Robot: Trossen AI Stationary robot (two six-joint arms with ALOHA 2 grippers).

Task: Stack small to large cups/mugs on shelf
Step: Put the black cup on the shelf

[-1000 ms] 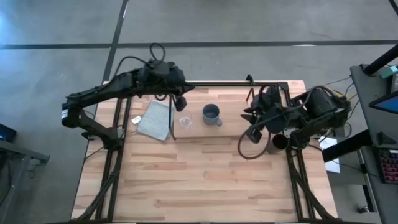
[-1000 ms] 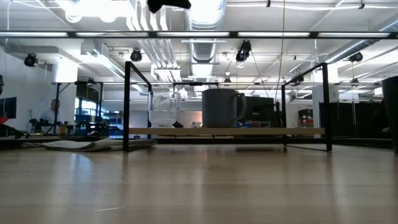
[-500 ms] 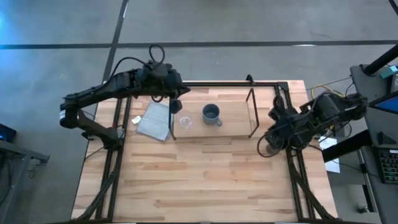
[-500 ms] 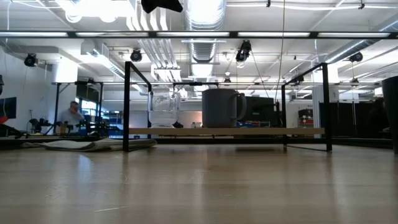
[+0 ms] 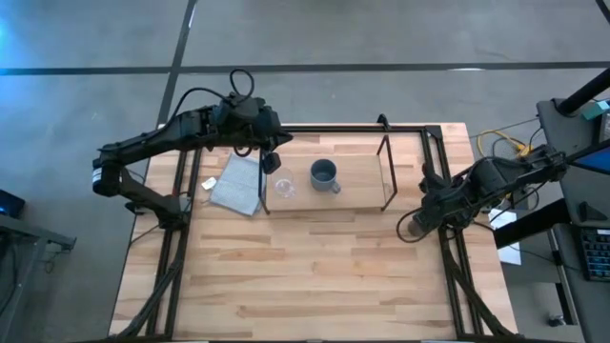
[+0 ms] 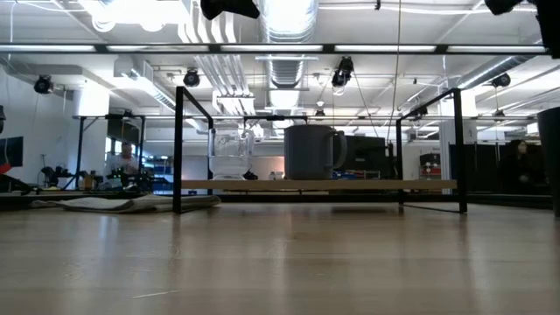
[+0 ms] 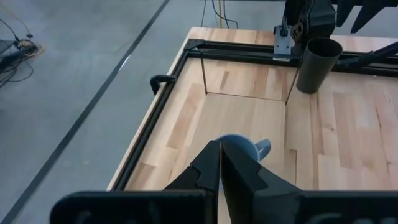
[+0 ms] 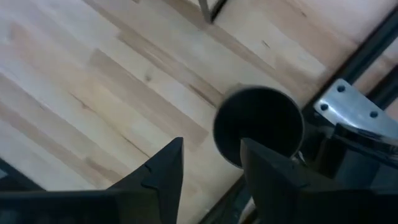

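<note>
The shelf [image 5: 360, 179] is a light-wood board with black wire end frames at the table's far middle. A small clear cup [image 5: 284, 188] and a blue-grey mug [image 5: 325, 175] stand upright on it, side by side; they also show in the low view, cup [image 6: 231, 153] and mug [image 6: 311, 151]. A dark cylindrical cup [image 8: 258, 127] stands upright on the table by the right edge [image 5: 412, 229]. My right gripper [image 8: 211, 168] is open above this cup, pointing down, its fingers beside the rim. My left gripper [image 7: 221, 171] is shut and empty above the shelf's left end [image 5: 271, 160].
A grey folded cloth [image 5: 238, 183] lies on the table left of the shelf. Black frame rails [image 5: 448, 257] run along the table's edges, one right beside the dark cup. The near half of the table [image 5: 315, 276] is bare wood.
My right gripper has drawn back from the shelf's right end toward the table's right edge and now hangs over the dark cup. The cups on the shelf have not moved.
</note>
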